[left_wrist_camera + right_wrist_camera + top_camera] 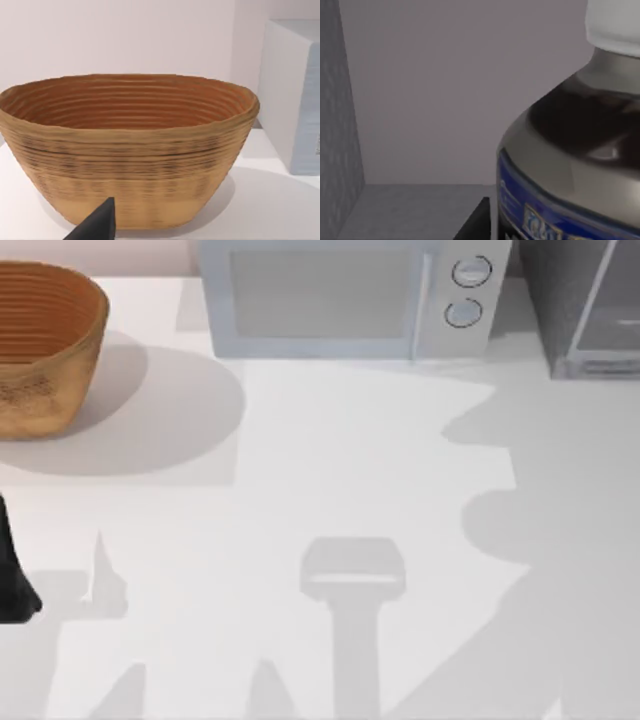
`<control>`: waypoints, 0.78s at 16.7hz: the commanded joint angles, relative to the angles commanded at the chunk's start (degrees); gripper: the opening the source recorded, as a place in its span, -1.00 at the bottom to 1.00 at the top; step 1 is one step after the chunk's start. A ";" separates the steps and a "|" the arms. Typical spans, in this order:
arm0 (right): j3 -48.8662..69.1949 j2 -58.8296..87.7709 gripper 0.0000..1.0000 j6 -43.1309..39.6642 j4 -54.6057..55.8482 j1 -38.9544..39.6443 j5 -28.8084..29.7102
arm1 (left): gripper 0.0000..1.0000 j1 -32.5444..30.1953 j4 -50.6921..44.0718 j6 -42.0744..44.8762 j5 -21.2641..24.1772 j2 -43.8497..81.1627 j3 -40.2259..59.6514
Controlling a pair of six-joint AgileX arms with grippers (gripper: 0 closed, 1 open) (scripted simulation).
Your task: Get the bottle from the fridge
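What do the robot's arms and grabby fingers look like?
Little of them shows. At the table's left edge in the top view, the left arm is plain matte black and tapering. The left wrist view shows a black, pointed wedge fingertip; the right wrist view shows another black fingertip. No cables or markings are visible.

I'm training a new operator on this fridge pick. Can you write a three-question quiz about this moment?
1. True or false: the microwave stands between the wicker basket and the fridge along the back of the table.
2. In the right wrist view, what stands close to the camera inside the grey compartment? A) a cup B) the bottle C) a bowl
3. What colour is the bottle's cap?

Key: 1 true. 2 B. 3 white.
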 joint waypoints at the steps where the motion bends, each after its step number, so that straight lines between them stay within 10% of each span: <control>1: -3.06 -1.88 -1.00 0.06 0.90 -0.42 -0.43 | 1.00 0.00 0.00 0.00 0.00 0.00 0.00; 13: -16.09 -10.77 -1.00 0.54 4.92 -1.87 -2.45 | 1.00 0.00 0.00 0.00 0.00 0.00 0.00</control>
